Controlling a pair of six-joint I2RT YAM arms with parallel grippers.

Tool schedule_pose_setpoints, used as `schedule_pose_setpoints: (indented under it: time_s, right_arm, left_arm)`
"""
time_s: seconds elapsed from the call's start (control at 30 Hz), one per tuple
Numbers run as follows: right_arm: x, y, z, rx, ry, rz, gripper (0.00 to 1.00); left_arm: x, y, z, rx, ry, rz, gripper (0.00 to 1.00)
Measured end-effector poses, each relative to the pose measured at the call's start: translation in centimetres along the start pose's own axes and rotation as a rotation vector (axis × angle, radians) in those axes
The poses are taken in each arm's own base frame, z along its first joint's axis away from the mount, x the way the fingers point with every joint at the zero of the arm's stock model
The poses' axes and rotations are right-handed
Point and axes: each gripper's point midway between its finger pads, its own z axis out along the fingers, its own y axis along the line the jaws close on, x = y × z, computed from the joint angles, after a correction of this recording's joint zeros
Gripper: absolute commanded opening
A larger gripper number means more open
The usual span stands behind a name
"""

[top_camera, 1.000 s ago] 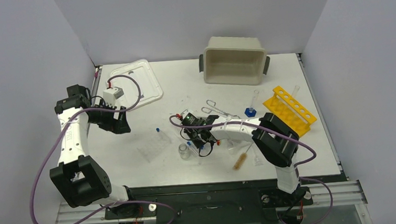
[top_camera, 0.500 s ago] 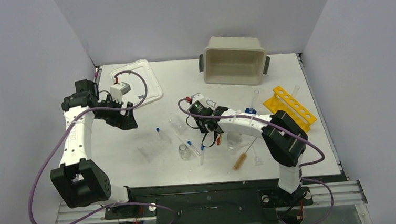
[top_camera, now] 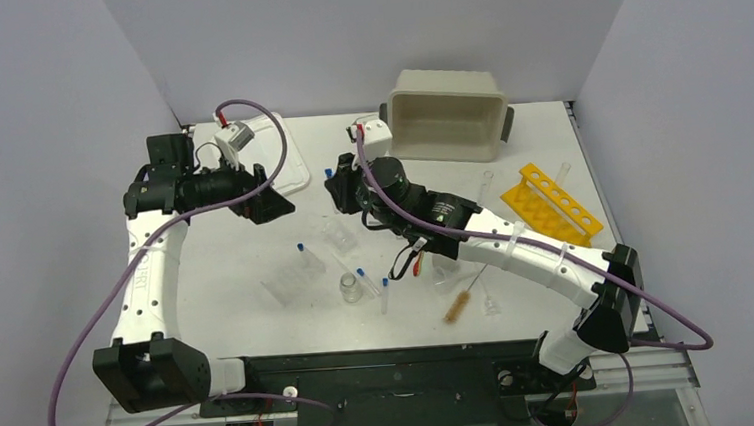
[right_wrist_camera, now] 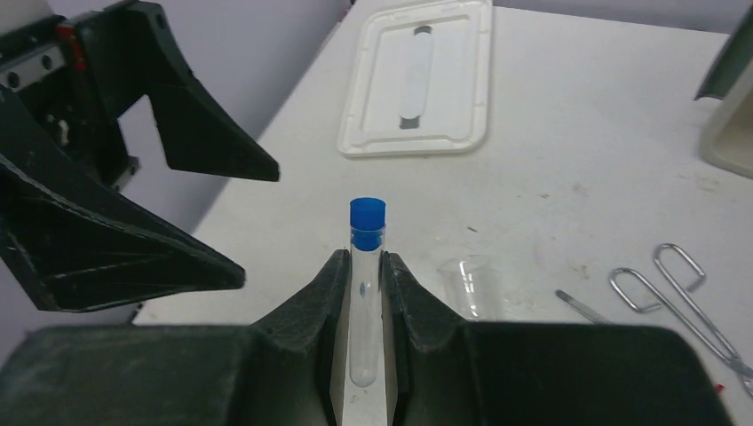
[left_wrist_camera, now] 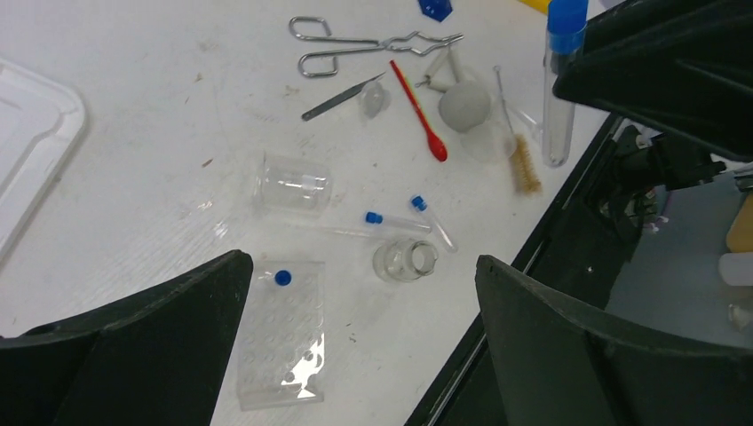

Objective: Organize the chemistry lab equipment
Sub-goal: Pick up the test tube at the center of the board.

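Since a second ago the right arm has swung up and away from the clutter at mid-table, carrying a blue-capped tube. The left gripper has come across toward it and spread wider. The tube stands upright off the table, clamped between the fingers of the right gripper, with its cap clear above their tips. The left gripper's jaws stand wide apart, near the tube but not around it.

Under that open gap lie a beaker on its side, an upright small flask and two loose capped tubes. A clear well plate there has a blue cap at one corner. Farther ahead of the left gripper are forceps, tweezers, a red spatula and a brush.

Beyond the right gripper's tips a white lid lies flat, and the beige tub sits off to its right.
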Motion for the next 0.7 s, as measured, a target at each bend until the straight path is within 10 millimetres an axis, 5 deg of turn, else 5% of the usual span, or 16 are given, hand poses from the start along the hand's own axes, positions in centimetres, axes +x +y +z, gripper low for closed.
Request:
schedule_pose_setpoints:
  time_s: [0.1,0.4,0.5,0.7]
  right_arm:
    - [-1.5,2.2,-0.3,-0.073,-0.035,0.070,0.00]
    - [-2.3,4.7,-0.2,-0.173,-0.049,0.213,0.00]
    - [-2.6,5.1,-0.2,-0.185,-0.057,0.233,0.00]
    - [-3.0,5.7,0.1,-0.208,-0.072,0.270,0.00]
  left_arm:
    - [-1.6,-1.7,0.2,0.054,-0.056,0.012,0.97]
    - [-4.6,-5.9,-1.2,0.164,-0.197,0.053,0.97]
    - [-4.6,-6.6,-0.8,0.205,-0.199,0.044,0.99]
    - [-3.5,-8.4,0.5,0.279,-0.157,0.038,0.84]
